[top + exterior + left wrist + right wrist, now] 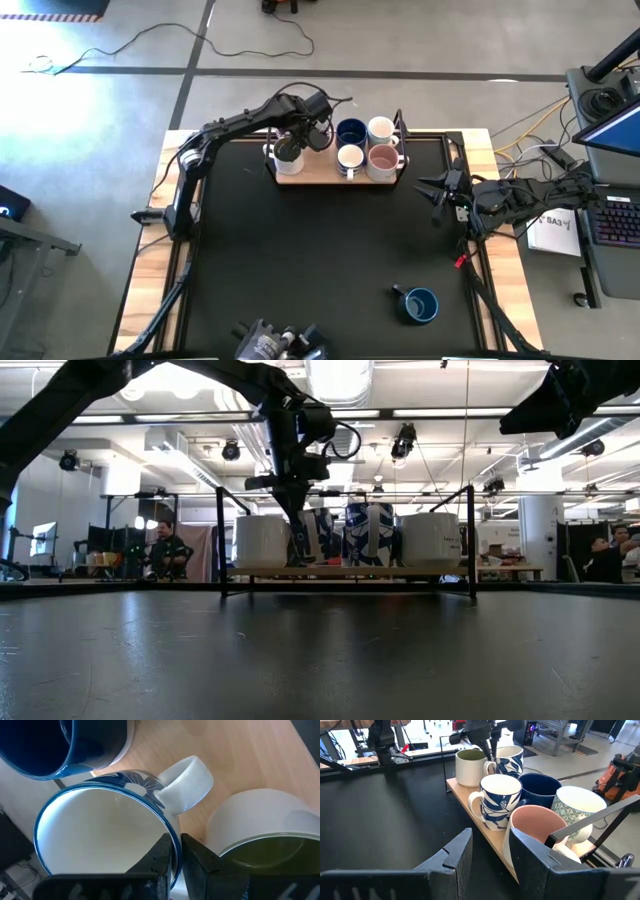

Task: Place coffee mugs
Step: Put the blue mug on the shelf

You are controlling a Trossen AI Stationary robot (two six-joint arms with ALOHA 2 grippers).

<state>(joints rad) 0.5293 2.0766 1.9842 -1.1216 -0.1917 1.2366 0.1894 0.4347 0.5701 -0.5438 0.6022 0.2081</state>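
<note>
A wooden tray [312, 178] at the table's far side carries several mugs: a white one with an olive-green inside [288, 153], a dark blue one [350, 130], a white one [381, 129], a blue-patterned one [350, 156] and a pinkish one [382, 158]. My left gripper [177, 852] is over the tray, shut on another white mug with a blue leaf print [509, 760] that stands between the olive one and the dark blue one. A blue mug [420, 305] stands alone near the table's near right corner. My right gripper [487, 855] waits open at the right edge. My left gripper pinches the leaf-print mug's rim [172, 832], close to the handle [186, 782]. One finger [161, 860] is inside the mug and the other finger [201, 862] is outside, next to the olive mug [265, 845]. The fingers come from above, pointing down. The mug is upright, level with the others on the tray.
A thin black metal frame [222, 540] with upright posts surrounds the tray [340, 570]. The mugs stand close together on it. A dark device [275, 345] sits at the table's near edge. Cables and a laptop lie beyond the right edge. The black mat's middle [320, 250] is bare.
</note>
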